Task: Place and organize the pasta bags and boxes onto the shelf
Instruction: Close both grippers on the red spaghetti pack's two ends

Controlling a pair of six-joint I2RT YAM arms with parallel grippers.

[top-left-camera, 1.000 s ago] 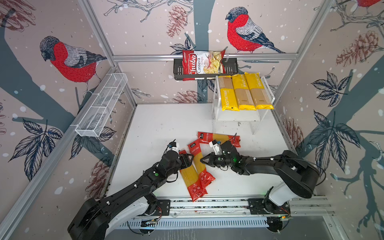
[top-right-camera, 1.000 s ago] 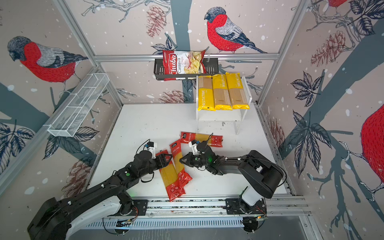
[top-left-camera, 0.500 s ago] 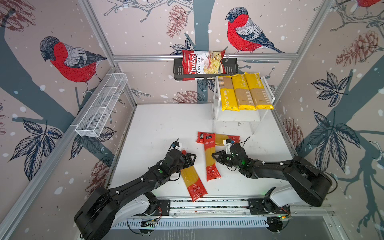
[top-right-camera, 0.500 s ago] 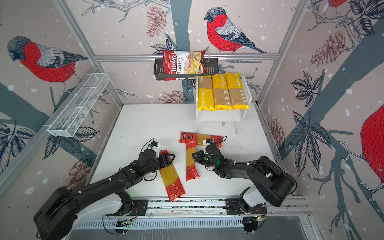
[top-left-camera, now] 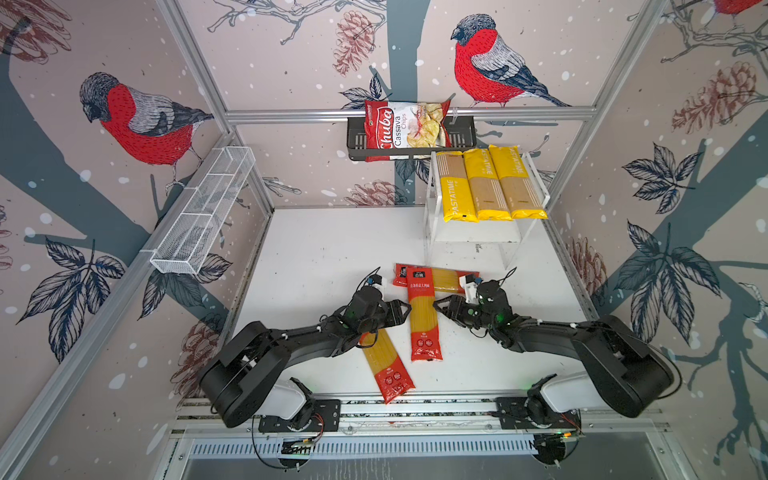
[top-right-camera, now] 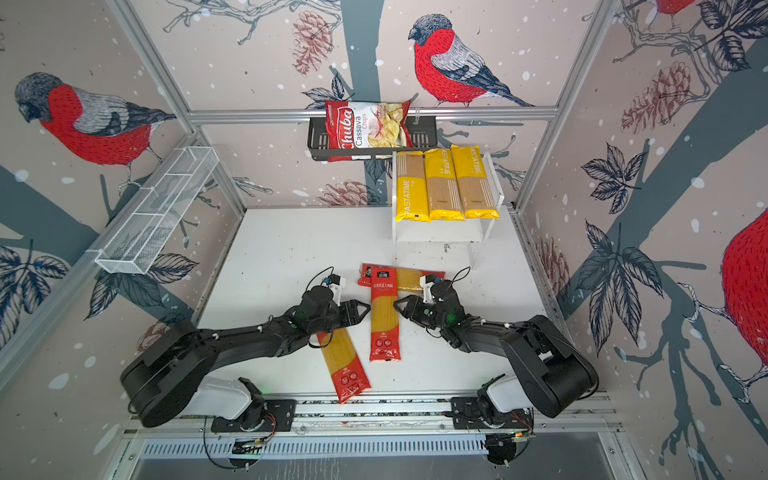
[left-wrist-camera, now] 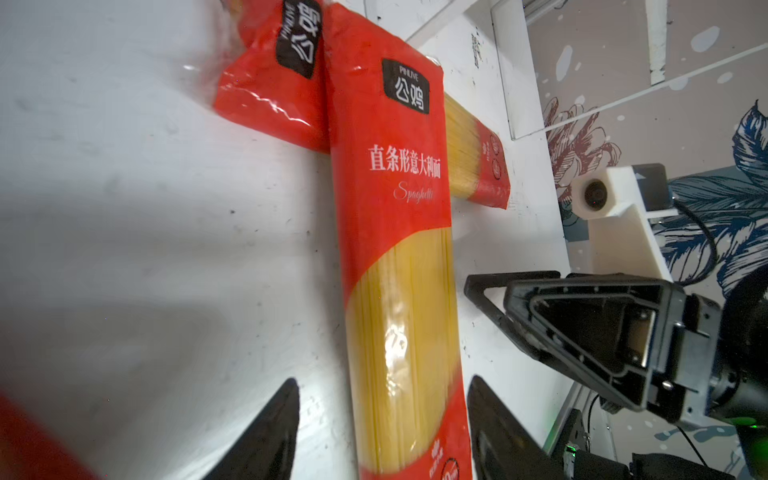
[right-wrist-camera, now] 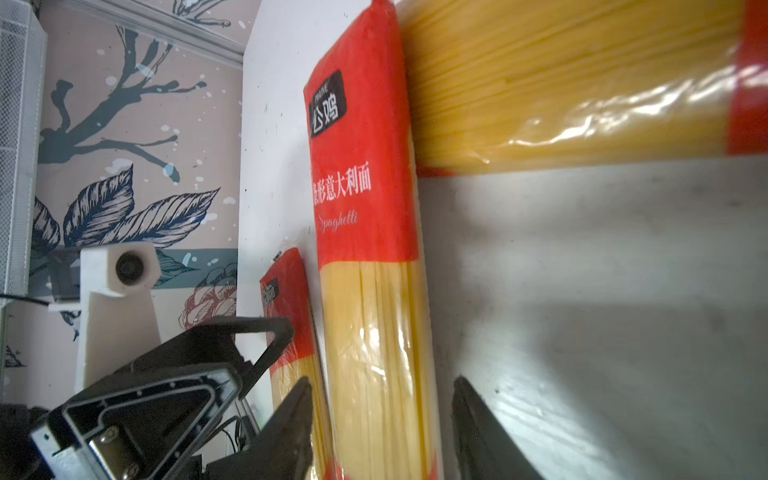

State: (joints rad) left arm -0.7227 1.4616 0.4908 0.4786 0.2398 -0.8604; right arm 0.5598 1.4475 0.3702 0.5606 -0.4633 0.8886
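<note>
Red pack [top-left-camera: 423,316], earlier in right hand [top-left-camera: 441,309], now flat between it and left hand [top-left-camera: 402,313], both released, over a rear pack [top-left-camera: 451,280].

Twin matte-black arms [top-left-camera: 291,338] on white bases [top-left-camera: 282,401].
Hollow triangular black fingers [left-wrist-camera: 582,286], silver screws [right-wrist-camera: 109,433], blocky white camera mounts [left-wrist-camera: 623,232], thin black cables [left-wrist-camera: 708,232], small green lights [left-wrist-camera: 744,420].

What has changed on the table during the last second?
The right gripper swung the middle red pack off the left pack, laid it straight with its far end over the crosswise pack, then let go; it is open now. The left gripper, open, edged closer. The other red packs, the yellow packs and the shelf stayed.
</note>
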